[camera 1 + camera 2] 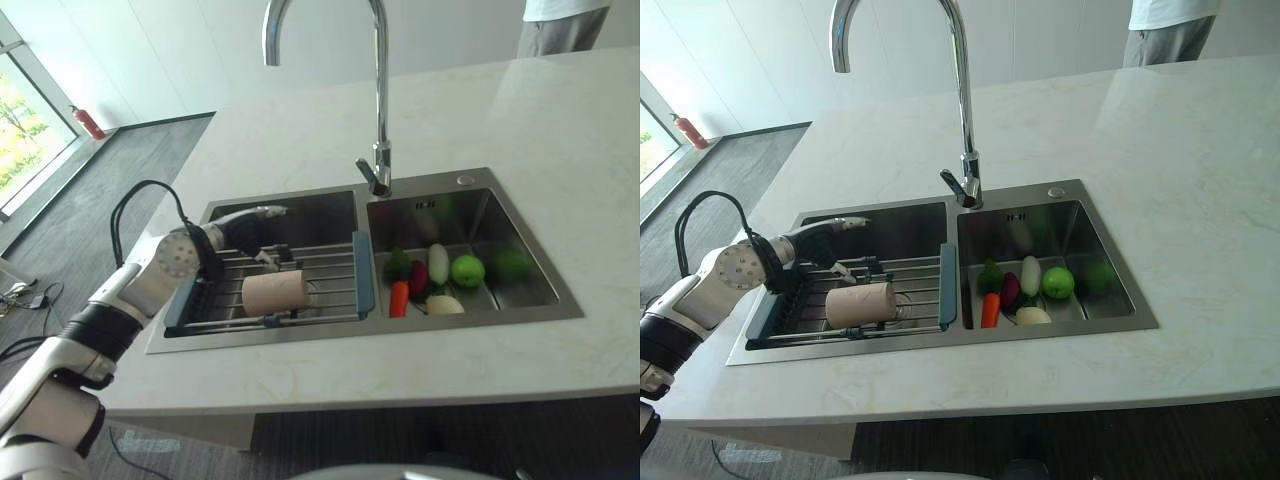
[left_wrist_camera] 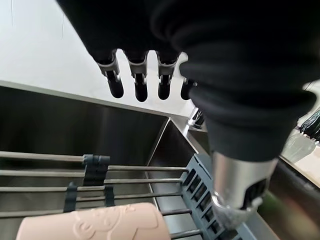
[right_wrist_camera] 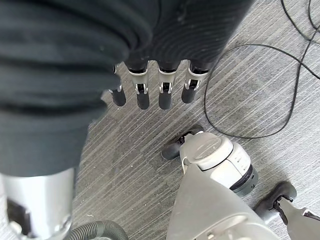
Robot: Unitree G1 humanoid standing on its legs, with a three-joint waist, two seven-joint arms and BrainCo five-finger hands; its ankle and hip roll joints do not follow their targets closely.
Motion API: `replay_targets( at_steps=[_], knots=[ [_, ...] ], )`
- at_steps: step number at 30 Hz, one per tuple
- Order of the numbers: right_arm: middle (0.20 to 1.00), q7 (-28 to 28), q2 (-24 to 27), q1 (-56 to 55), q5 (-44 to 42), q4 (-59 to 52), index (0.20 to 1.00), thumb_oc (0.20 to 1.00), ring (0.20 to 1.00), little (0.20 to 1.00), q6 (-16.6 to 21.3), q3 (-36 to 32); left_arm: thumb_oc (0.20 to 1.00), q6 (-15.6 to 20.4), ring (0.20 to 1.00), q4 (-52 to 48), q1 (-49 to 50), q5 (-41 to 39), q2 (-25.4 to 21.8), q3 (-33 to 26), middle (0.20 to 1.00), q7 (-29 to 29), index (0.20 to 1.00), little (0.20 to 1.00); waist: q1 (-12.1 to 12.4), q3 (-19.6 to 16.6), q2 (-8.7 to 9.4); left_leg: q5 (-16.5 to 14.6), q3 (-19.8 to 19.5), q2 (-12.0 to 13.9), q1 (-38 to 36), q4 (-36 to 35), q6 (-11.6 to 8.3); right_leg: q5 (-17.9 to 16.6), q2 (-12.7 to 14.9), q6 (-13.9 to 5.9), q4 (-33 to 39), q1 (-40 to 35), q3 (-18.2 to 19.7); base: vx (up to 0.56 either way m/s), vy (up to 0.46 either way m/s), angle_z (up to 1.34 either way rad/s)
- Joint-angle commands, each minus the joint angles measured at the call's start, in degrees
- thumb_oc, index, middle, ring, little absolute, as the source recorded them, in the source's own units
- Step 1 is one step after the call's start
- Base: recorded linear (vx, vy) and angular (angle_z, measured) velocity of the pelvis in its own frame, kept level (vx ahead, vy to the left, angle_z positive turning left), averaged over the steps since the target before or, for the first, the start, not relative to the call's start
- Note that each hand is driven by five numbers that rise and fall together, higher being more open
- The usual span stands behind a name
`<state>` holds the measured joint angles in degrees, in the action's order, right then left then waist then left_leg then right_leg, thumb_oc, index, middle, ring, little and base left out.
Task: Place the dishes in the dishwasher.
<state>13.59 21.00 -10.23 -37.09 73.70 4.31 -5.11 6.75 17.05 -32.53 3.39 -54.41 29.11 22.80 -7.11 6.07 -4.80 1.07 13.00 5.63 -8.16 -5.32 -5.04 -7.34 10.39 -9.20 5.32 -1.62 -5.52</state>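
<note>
White marble counter (image 1: 560, 130) surrounds a double sink (image 1: 560, 300) under a tall faucet (image 1: 378, 120). On the wire rack (image 1: 330, 280) over the left basin lies a pale pink cup (image 1: 275, 293) — on its side, long axis across the rack. Left hand (image 1: 250, 225) hovers above it, fingers loose, holding nothing — right hand (image 3: 150, 85) hangs relaxed over grey floor (image 3: 260, 95).

The person (image 1: 563, 25) behind the counter is cut off above the waist.
</note>
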Motion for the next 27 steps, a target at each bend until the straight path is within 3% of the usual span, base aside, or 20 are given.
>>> replay_targets(
  at_steps=[1,17,27],
  knots=[
    [1.0,0.95,-0.37,2.4,0.29,1.12,1.0,1.0,1.0,1.0,0.56,0.32,1.0,-0.18,1.0,4.27,-7.05,0.36,-3.57,-1.76,1.0,-0.14,1.0,1.0,0.01,0.81,0.23,-4.85,-0.77,0.52,0.27,0.49,0.37,4.09,3.54,-5.71,-1.32,-1.48,-2.58,0.05,0.012,0.01],
    [1.0,1.25,0.44,2.76,-1.16,-0.1,1.0,1.0,1.0,1.0,0.82,1.41,1.0,0.21,1.0,8.79,-2.48,5.29,-1.19,-2.53,1.0,-0.25,1.0,1.0,0.0,1.92,-0.13,-4.26,-1.19,0.65,1.41,0.69,0.27,3.99,3.57,-5.54,-1.54,-0.75,-2.44,0.0,0.003,0.0],
    [1.0,1.48,1.58,5.34,-3.05,-1.2,1.0,1.0,1.0,1.0,1.18,2.61,1.0,1.42,1.0,11.88,-6.63,4.23,0.41,1.42,1.0,-0.62,1.0,1.0,-1.1,4.59,-0.23,-3.41,-1.32,0.32,4.2,0.94,0.4,2.98,3.19,-5.06,-1.76,2.44,-0.59,-0.05,0.0,-0.04]
  ],
)
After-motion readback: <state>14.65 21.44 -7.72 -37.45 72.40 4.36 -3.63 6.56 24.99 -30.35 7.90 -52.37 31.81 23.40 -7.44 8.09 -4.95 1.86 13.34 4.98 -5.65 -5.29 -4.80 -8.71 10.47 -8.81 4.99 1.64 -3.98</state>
